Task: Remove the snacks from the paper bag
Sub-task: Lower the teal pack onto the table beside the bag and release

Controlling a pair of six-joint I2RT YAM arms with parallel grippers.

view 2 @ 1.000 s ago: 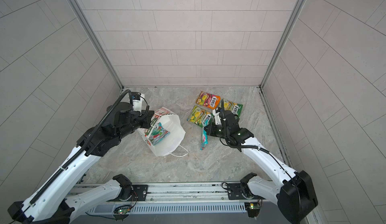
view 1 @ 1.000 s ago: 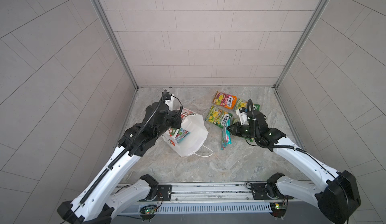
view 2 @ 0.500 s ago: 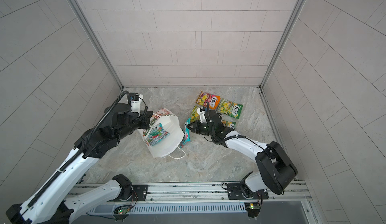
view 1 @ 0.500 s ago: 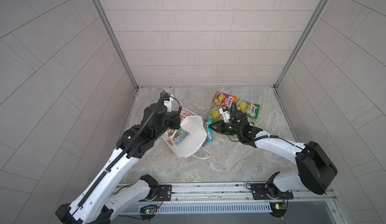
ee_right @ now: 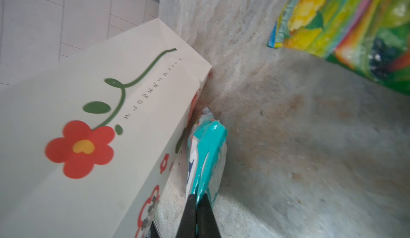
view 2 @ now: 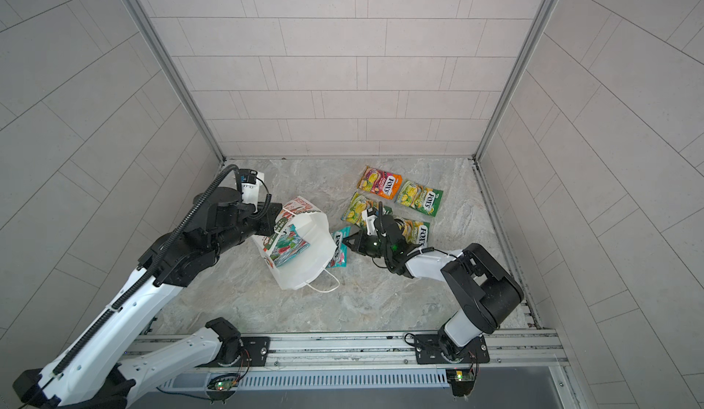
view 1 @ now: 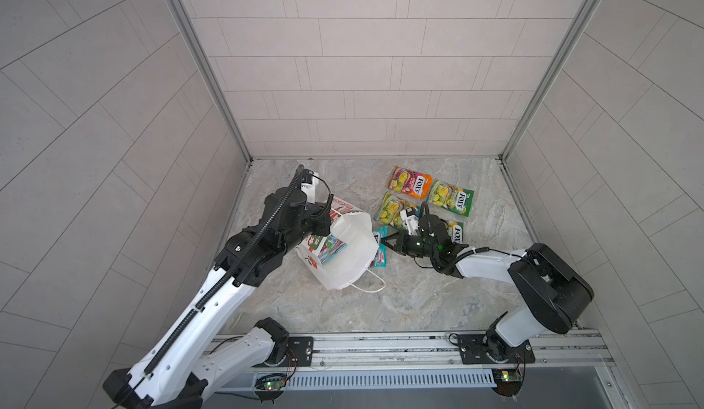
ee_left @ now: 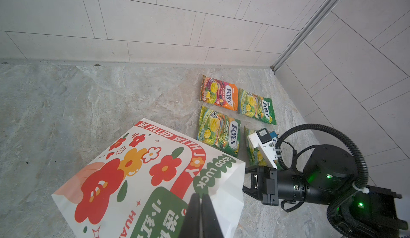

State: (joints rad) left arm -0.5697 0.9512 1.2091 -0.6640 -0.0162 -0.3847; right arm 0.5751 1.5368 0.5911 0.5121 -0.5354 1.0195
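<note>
Right fingers (ee_right: pixel 190 214) clamp the teal packet (ee_right: pixel 206 150) beside the paper bag (ee_right: pixel 142 106), whose rim left fingers (ee_left: pixel 193 214) pinch.

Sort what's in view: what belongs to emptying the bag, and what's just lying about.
Belongs to the job:
paper bag, pinched by the left fingers
teal packet in the right fingers
second teal packet inside the bag
orange packet and three green packets, already out

Not part of it:
stone tabletop, metal rail, tiled walls
</note>
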